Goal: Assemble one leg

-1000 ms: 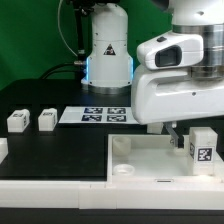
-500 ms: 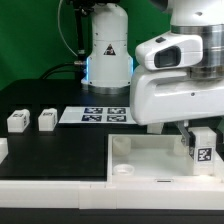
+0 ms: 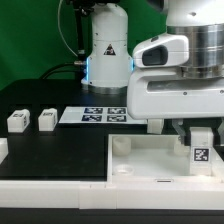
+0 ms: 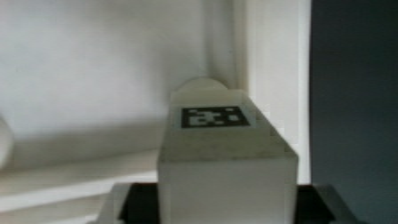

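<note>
My gripper is shut on a leg, a chunky white block with a black-and-white tag on its face. It holds the leg upright at the near right corner of the large white panel. I cannot tell whether the leg touches the panel. In the wrist view the leg fills the middle, tag facing the camera, with my gripper closed on its sides and dark fingers either side. Two more legs stand on the black table at the exterior view's left.
The marker board lies behind the panel, in front of the arm's base. A white piece shows at the exterior view's left edge. The panel has a raised rim and corner holes.
The gripper and the leg it holds have stayed in place. The two loose legs have not moved.
</note>
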Robot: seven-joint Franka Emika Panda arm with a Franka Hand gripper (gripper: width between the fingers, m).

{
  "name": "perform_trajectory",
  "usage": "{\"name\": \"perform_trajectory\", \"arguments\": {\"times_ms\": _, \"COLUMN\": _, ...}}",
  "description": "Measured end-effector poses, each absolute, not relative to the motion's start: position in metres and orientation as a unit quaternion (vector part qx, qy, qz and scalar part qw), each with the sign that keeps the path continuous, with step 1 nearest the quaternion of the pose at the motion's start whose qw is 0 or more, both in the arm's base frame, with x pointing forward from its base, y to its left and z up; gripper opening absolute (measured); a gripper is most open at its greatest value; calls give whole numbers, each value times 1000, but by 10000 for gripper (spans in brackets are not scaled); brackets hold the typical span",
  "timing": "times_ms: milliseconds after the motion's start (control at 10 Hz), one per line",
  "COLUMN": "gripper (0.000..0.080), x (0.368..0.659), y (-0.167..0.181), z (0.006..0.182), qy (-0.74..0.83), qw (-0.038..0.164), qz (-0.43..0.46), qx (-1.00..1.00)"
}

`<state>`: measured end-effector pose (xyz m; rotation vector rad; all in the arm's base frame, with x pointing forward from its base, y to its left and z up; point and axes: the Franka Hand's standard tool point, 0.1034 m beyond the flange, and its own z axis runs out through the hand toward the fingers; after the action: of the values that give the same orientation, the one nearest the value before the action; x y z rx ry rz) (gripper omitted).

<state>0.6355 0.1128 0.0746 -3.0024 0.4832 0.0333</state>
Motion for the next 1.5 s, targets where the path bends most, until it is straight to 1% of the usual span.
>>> {"name": "perform_trajectory", "arguments": {"times_ms": 300, "gripper": 294, "x": 635, "y": 111, "z": 75, "qy": 327, "qw": 46, "qz": 19, "qx": -944}}
{"name": "perform_trajectory", "arguments": {"times_ms": 700, "gripper": 294, "x": 636, "y": 110, "z": 75, "qy": 556, "qw": 51, "qz": 37, "qx": -829}}
{"name": "perform_trajectory", "arguments": {"times_ms": 900, "gripper": 294, "x": 636, "y": 111, "z": 75, "qy": 621, "qw": 47, "qz": 40, "qx": -782}}
{"name": "perform_trajectory", "arguments": {"times_ms": 1100, "gripper": 294, "x": 636, "y": 111, "z": 74, "qy": 591, "qw": 48, "qz": 38, "qx": -804}}
{"name": "perform_trajectory", "arguments": {"times_ms": 1200, "gripper": 474, "x": 635, "y": 112, "z": 74, "qy": 589, "qw": 48, "qz": 39, "qx": -806}}
{"name": "perform_trajectory", "arguments": {"times_ms": 1300, "gripper": 594, "x": 635, "y": 115, "z": 74, "qy": 576, "qw": 48, "qz": 39, "qx": -815}}
{"name": "perform_trajectory", "arguments": {"times_ms": 1400, "gripper": 594, "x": 634, "y": 114, "z": 73, "qy": 514, "qw": 49, "qz": 35, "qx": -856}}
{"name": "perform_trajectory", "arguments": {"times_ms": 1500, "gripper": 638, "x": 634, "y": 115, "z": 73, "qy": 448, "qw": 50, "qz": 31, "qx": -892}}
